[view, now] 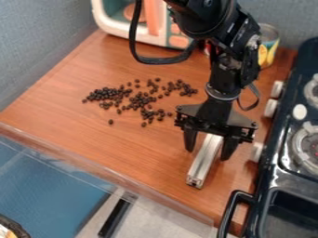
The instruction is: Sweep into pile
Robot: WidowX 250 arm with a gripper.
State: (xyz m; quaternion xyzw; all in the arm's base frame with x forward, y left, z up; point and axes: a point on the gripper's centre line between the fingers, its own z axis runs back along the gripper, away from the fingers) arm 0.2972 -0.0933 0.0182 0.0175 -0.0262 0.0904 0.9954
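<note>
Camera view: dark beans (142, 100) lie loosely scattered across the far left and middle of the wooden bench (124, 153). To their right and nearer, the tool (207, 155) is spread wide over a metal bar (203, 163), with no firm hold visible. Sweeping seems not yet under way; next, it likely needs to close squarely on the bar, then push the beans' loose edges inward. The stove (279, 162) stands at right.
</note>
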